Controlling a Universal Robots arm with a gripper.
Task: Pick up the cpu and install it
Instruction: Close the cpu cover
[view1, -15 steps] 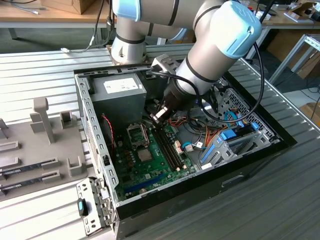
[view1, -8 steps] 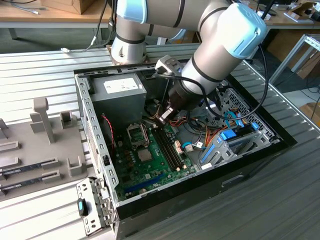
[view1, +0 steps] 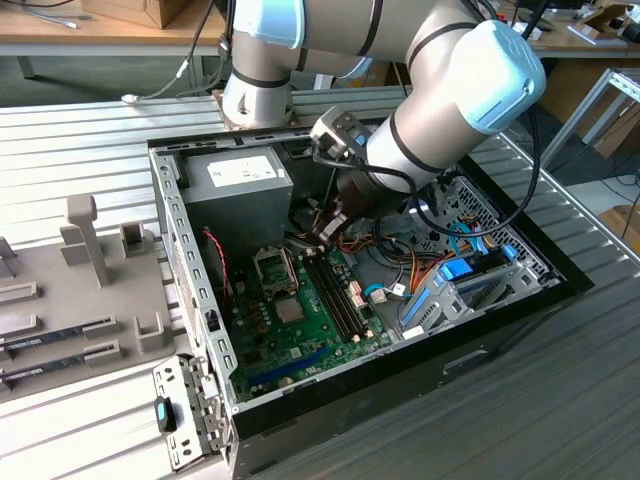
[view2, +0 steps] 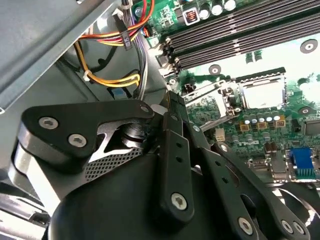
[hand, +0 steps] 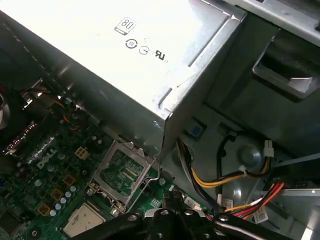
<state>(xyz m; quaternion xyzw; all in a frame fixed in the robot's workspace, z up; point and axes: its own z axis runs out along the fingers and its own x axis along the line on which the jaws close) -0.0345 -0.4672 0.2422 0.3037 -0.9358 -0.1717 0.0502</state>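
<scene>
The claw (view1: 328, 232) hangs clenched on nothing inside the open computer case (view1: 190, 270), above the motherboard beside the grey power-supply box (view1: 235, 185). The cpu (view1: 290, 310) lies flat on the board below the raised socket frame (view1: 275, 266) – apart from the claw, toward the exterior view's left. Long memory slots (view1: 338, 298) and coloured cables (view1: 365, 245) sit just beside the claw.

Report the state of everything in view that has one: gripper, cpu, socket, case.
gripper: shut, nothing seen in it, inside the case above the board.
cpu: lying flat in the socket beside the raised frame, not gripped.
socket frame: raised open, contact area covered by the cpu.
computer case: side open, board exposed.
</scene>
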